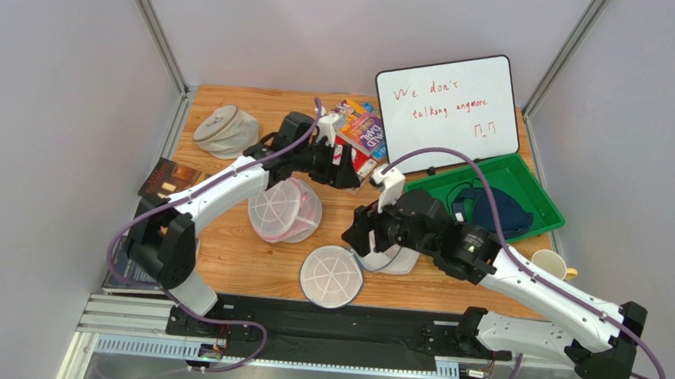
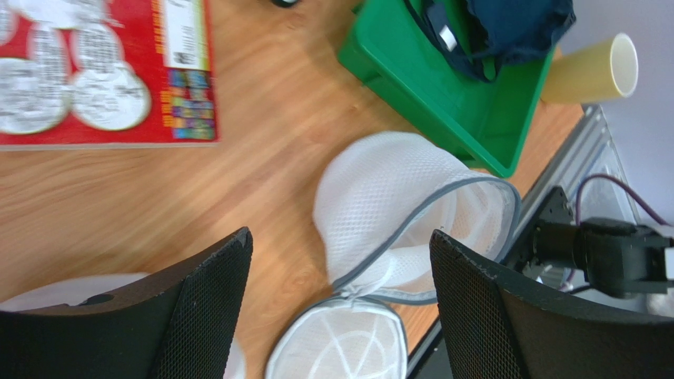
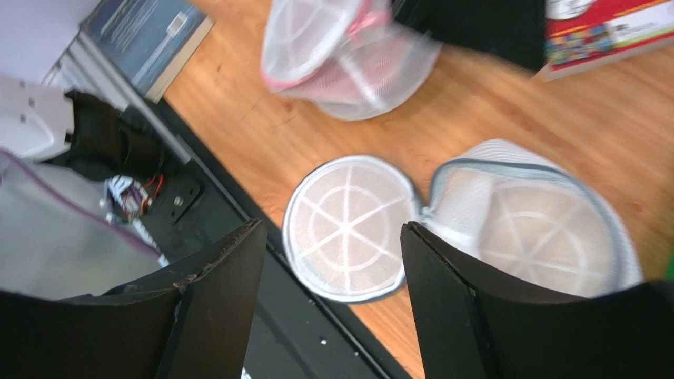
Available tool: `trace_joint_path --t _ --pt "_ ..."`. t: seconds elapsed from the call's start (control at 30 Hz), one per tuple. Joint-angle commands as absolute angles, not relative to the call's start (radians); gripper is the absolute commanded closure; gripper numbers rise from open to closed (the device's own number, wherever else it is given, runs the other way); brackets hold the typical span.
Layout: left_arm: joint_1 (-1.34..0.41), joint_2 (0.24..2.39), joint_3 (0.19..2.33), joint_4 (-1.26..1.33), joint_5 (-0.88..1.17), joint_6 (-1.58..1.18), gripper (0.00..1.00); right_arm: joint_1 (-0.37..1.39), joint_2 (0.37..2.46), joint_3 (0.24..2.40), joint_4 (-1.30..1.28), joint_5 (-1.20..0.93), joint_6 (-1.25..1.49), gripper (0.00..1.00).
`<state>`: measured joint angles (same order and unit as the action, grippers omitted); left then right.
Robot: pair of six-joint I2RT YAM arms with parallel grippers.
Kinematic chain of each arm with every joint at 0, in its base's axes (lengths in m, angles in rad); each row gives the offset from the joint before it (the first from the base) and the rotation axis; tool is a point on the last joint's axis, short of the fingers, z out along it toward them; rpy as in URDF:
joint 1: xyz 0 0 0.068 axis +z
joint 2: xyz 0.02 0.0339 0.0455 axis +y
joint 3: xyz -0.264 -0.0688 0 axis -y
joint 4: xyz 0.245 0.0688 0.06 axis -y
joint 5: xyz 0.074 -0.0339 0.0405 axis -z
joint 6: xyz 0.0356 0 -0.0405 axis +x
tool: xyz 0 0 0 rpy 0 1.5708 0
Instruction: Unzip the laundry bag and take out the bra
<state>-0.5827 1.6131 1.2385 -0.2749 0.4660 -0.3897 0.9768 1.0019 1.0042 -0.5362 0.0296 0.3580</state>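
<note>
Jaws both released. Bra (image 2: pixel 514 24) seems in the green tray (image 2: pixel 443 103); right arm (image 1: pixel 537 290) might shove laundry bag (image 2: pixel 395 205) off near counter (image 1: pixel 240 263) edge.

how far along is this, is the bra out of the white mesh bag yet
Looks essentially done. The white mesh drum-shaped laundry bag is unzipped, its round spoked lid flopped open, nothing dark inside. The dark navy bra lies in the green plastic tray. Nothing in hand: left gripper and right gripper are both open and empty. No step visibly remains.
</note>
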Motion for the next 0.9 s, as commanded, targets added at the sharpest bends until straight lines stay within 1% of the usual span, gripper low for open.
trace_joint_path --t 0.0,0.13,0.17,0.27,0.43,0.67,0.87 --pt "-0.49 1.497 1.198 -0.334 0.402 -0.388 0.12 1.119 1.055 0.962 -0.427 0.089 0.411 0.34" --pt "-0.397 1.373 1.111 -0.336 0.385 -0.41 0.11 1.218 1.155 0.881 -0.305 0.045 0.475 0.39" --pt "-0.365 1.323 1.082 -0.351 0.371 -0.407 0.1 1.236 1.211 0.873 -0.281 0.041 0.486 0.41" --pt "-0.319 1.231 1.04 -0.394 0.341 -0.397 0.09 1.33 1.322 0.871 -0.246 0.041 0.494 0.41" --pt "-0.287 1.12 1.012 -0.463 0.308 -0.379 0.07 1.4 1.477 0.916 -0.247 0.054 0.468 0.42" --pt "-0.273 1.052 1.011 -0.537 0.276 -0.345 0.05 1.466 1.678 1.003 -0.31 0.126 0.422 0.45" --pt "-0.265 1.04 1.006 -0.538 0.282 -0.342 0.05 1.502 1.74 1.042 -0.353 0.276 0.445 0.46"
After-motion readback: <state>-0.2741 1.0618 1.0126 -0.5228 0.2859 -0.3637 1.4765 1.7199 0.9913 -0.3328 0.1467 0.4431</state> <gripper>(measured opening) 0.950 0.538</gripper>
